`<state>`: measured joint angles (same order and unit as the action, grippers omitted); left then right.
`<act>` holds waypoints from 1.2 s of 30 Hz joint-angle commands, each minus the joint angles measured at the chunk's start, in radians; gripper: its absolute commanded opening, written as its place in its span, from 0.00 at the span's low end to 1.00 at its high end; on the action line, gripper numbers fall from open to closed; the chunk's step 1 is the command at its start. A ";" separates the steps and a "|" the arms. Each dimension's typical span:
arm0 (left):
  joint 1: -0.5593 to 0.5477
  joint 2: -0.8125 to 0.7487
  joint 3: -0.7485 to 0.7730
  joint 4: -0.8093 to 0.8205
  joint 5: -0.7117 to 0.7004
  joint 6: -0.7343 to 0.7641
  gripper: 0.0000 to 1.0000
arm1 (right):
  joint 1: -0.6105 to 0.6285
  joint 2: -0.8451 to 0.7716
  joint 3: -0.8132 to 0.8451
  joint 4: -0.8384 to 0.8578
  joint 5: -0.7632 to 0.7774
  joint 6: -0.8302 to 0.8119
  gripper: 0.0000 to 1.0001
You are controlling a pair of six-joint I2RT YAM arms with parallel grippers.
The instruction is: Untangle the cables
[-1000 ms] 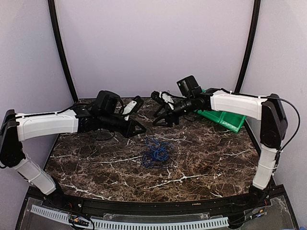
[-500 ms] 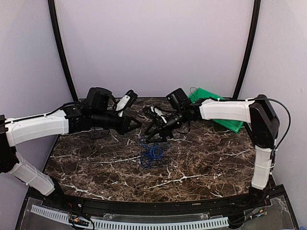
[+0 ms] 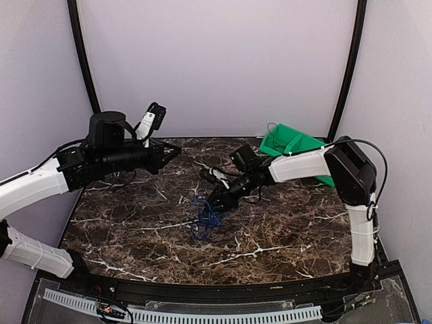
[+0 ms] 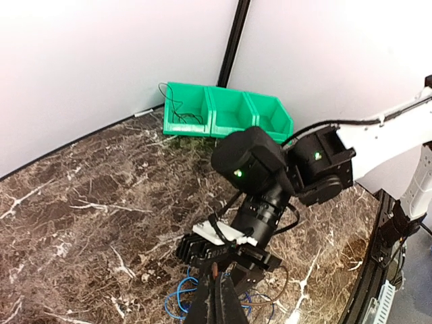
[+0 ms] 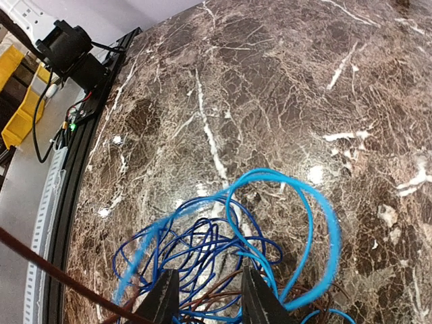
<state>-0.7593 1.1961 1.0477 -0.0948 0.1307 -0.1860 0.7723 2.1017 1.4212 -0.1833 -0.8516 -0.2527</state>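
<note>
The cables [image 3: 202, 219] lie as a loose clump of thin blue and brown wires mid-table, also seen in the left wrist view [image 4: 177, 300] and filling the right wrist view [image 5: 223, 250]. My right gripper [image 3: 214, 200] is down on the clump's far side. Its fingers [image 5: 165, 300] stand apart with blue and brown strands between them [image 5: 209, 300]. My left gripper [image 3: 177, 150] hangs raised at the back left. It is shut [image 4: 217, 280], with a short brown wire end poking out at its tips. A taut brown wire [image 5: 61, 277] crosses the right wrist view.
Green bins [image 3: 291, 145] stand at the back right corner; one [image 4: 182, 111] holds a thin dark wire. The right arm's wrist [image 4: 260, 175] sits directly ahead of the left gripper. The table's front rail [image 5: 74, 162] runs along the near edge.
My left arm has risen and drawn back to the left, still shut. My right gripper has come down and toward the left onto the clump, its jaws narrowing around the strands.
</note>
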 commanded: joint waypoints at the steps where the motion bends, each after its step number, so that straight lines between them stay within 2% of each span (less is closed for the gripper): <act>1: 0.001 -0.115 0.047 0.052 -0.172 0.018 0.00 | 0.001 0.048 -0.022 0.073 0.025 0.075 0.32; 7: 0.000 -0.187 0.226 0.012 -0.301 0.120 0.00 | 0.002 0.097 0.004 0.057 0.062 0.111 0.30; 12: 0.000 -0.193 0.404 0.016 -0.333 0.195 0.00 | 0.003 0.114 0.009 0.051 0.092 0.124 0.28; 18: 0.001 -0.182 0.477 0.015 -0.385 0.250 0.00 | 0.004 0.101 0.010 0.045 0.120 0.113 0.28; 24: 0.000 -0.216 0.533 0.069 -0.432 0.285 0.00 | 0.003 0.113 0.020 0.020 0.144 0.101 0.35; 29: 0.000 -0.179 0.748 -0.002 -0.470 0.332 0.00 | 0.004 0.128 0.027 0.015 0.144 0.107 0.39; 33: -0.009 -0.195 0.765 0.020 -0.500 0.343 0.00 | 0.004 0.128 0.025 0.013 0.144 0.107 0.42; 36: -0.009 -0.218 0.687 0.038 -0.524 0.343 0.00 | 0.004 0.120 0.026 0.010 0.148 0.102 0.43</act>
<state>-0.7670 1.0130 1.7760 -0.1806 -0.3328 0.1322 0.7761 2.1975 1.4456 -0.1215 -0.7502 -0.1444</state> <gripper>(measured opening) 0.013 0.424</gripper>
